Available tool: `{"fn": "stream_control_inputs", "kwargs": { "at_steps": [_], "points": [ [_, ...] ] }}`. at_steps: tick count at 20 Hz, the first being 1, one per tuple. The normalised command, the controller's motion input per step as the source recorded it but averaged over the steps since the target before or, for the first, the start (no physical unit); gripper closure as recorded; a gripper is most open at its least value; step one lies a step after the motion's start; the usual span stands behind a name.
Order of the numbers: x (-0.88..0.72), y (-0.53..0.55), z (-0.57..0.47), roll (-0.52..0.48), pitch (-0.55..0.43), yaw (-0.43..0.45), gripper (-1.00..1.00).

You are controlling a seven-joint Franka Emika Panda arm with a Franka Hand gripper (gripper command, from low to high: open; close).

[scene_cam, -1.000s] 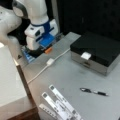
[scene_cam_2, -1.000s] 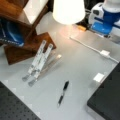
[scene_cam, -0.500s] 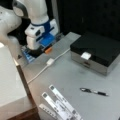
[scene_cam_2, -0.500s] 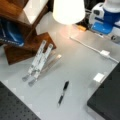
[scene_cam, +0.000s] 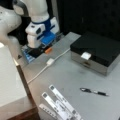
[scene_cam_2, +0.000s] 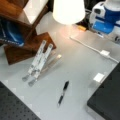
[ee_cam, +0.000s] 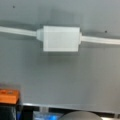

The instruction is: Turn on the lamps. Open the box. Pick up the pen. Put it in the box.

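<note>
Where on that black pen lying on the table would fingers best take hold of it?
Probably around the middle of the pen, from straight above, fingers either side of its slim barrel. It lies flat with bare table all round, apart from the box.

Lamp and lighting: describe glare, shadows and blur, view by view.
In a front view the lit lamp shade blows out white and casts a warm pool on the table; the pen looks soft. In the wrist view the cable switch is evenly lit and blurry.
</note>
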Motion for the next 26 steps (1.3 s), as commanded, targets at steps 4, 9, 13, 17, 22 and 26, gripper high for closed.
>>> {"fn": "stream_control_inputs", "kwargs": {
  "at_steps": [4,9,13,17,22,26],
  "points": [
    [0.10,0.09,0.15,0.076,0.087,-0.080,-1.00],
    [0.21,0.06,0.22,0.084,0.154,-0.095,-1.00],
    [0.40,0.07,0.30,0.076,0.207,-0.100,-1.00],
    [0.58,0.08,0.41,0.061,0.272,-0.113,-1.00],
    [0.76,0.10,0.42,0.105,0.320,-0.158,-1.00],
    [0.67,0.09,0.26,0.131,0.314,-0.142,-1.00]
  ]
}}
